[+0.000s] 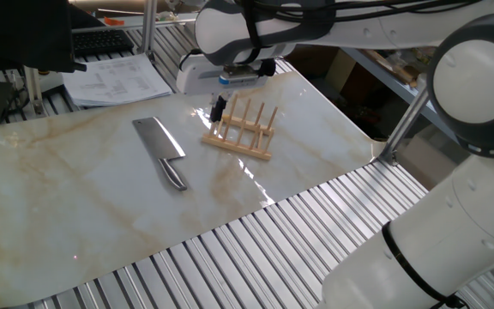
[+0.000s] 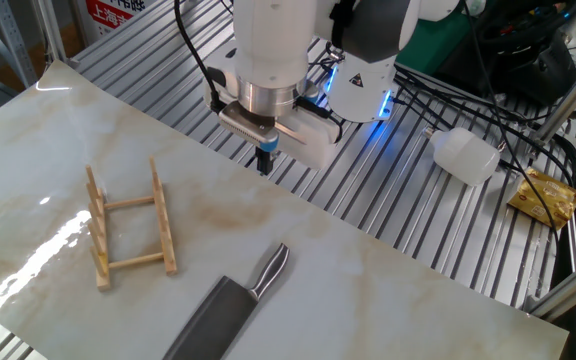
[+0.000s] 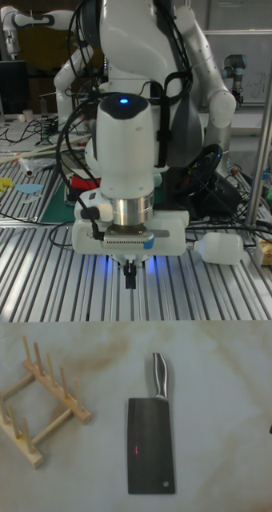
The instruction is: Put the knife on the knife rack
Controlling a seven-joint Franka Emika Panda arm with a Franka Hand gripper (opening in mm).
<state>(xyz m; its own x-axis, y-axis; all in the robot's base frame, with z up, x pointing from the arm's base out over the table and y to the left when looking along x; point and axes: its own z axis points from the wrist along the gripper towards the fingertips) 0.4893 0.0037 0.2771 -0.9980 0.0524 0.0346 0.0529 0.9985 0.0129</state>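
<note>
Lying flat on the marble-patterned worktop [image 3: 224, 448], the knife [image 3: 152, 432] is untouched, blade resting broadside down. In the tall fixed view its long axis runs 12-to-6: the rounded steel handle [image 3: 158, 376] points to 12, toward the robot base, and the broad blade [image 3: 150, 446] trails to 6. The gripper [image 3: 130, 278] hangs above the slatted metal surface just past the worktop's far edge, so the knife lies at roughly 5 to 6 o'clock from it, handle end nearest. The approach looks like a short travel toward 6 and then a descent onto the handle. The fingers appear drawn together, narrow, and hold nothing; the gap is too small to be sure from any view. The knife rack [image 3: 36, 400] stands at about 9 o'clock of the knife, apart from it, with its peg rows running diagonally, from 10 to 4 in this view. The other fixed view agrees: knife [image 2: 230, 308] near the bottom edge, knife rack [image 2: 128, 228] to its 10 o'clock, gripper [image 2: 265, 157] beyond the handle at 12. Judgement: the grasp step is not yet begun; a grip across the handle would need the fingers opened first and their closing line set crosswise to the 12-to-6 axis.
</note>
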